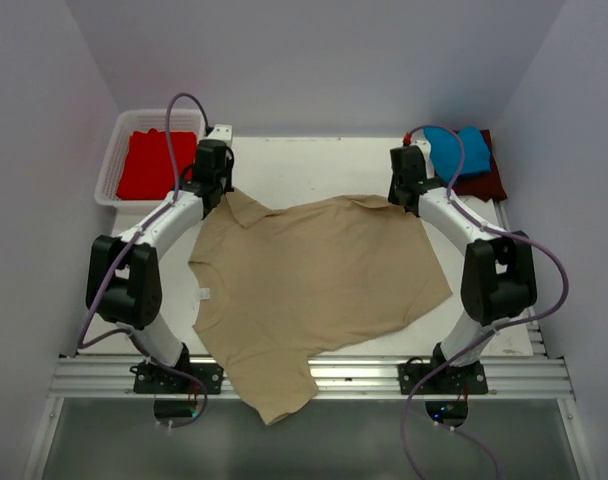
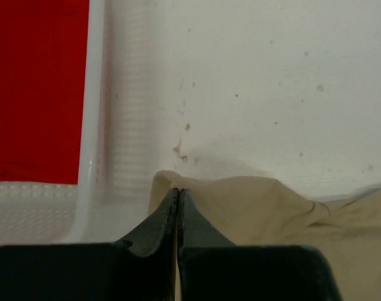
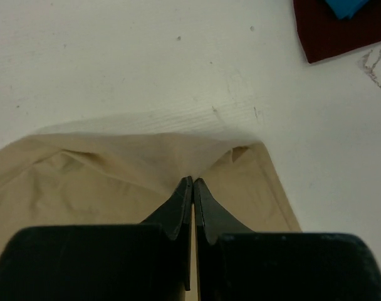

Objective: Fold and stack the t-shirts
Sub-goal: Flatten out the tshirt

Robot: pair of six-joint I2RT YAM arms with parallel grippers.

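A tan t-shirt [image 1: 314,285] lies spread over the white table, its lower end hanging past the near edge. My left gripper [image 1: 222,192] is shut on the tan t-shirt's far left corner [image 2: 172,182]; its jaws [image 2: 178,191] pinch the cloth. My right gripper [image 1: 402,195] is shut on the far right corner, where the cloth [image 3: 146,169] puckers at the jaw tips [image 3: 192,182]. A red t-shirt [image 1: 154,165] lies in the basket. A blue t-shirt [image 1: 462,152] rests on a maroon t-shirt [image 1: 484,182] at the back right.
The white lattice basket [image 1: 112,170] stands at the back left, its rim [image 2: 93,125] just left of my left gripper. The maroon shirt's corner [image 3: 341,31] lies beyond my right gripper. An aluminium rail [image 1: 364,375] runs along the near edge.
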